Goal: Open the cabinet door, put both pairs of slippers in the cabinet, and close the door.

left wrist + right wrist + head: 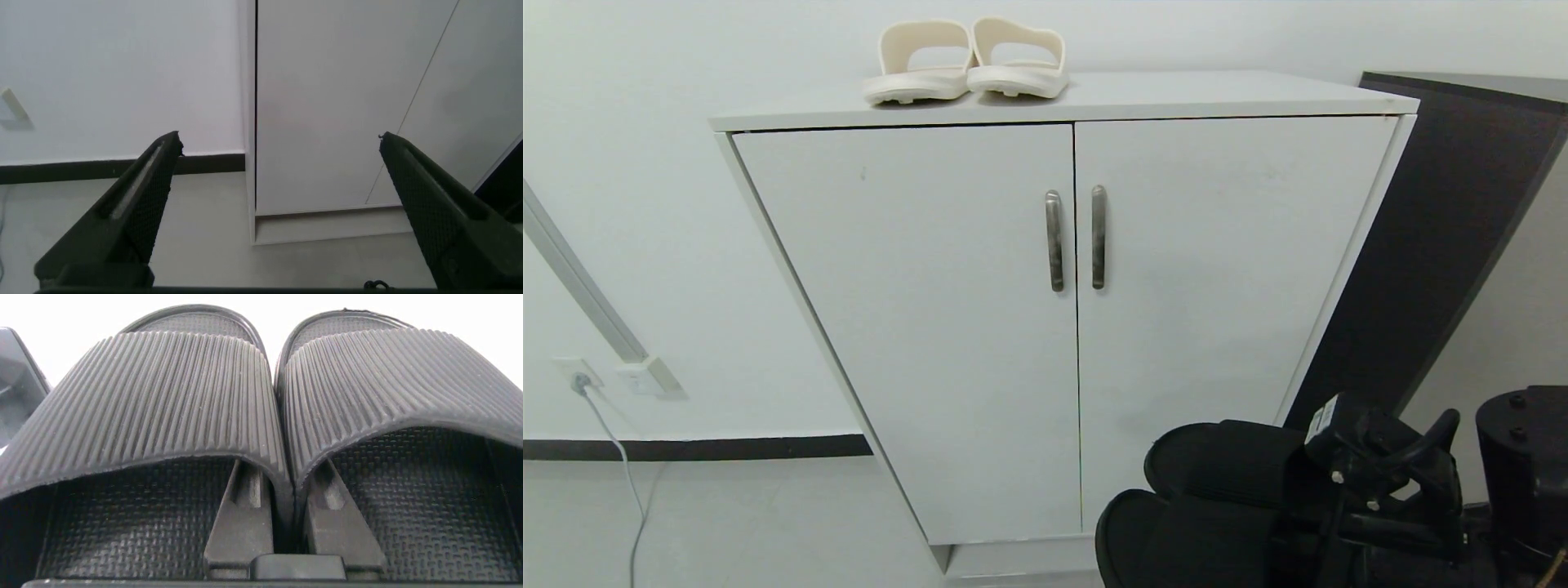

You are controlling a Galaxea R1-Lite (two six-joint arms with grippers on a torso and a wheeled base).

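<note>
Cabinet (931,327) shut, cream slippers (968,69) atop; right tool (282,523) clamps black slippers (163,400), left tool (278,143) apart

Cream slippers (968,80) side by side atop the white cabinet (1217,91)

Cabinet (915,327): smooth, matt white panels. Door handles (1054,241): brushed metal with a dull sheen. Cream slippers (968,61): smooth, matt moulded rubber or foam. Black slippers (270,400): matt rubber, ribbed straps, pebbled footbeds. Left end effector (279,140): matt black, finely textured fingers (135,204).
</note>
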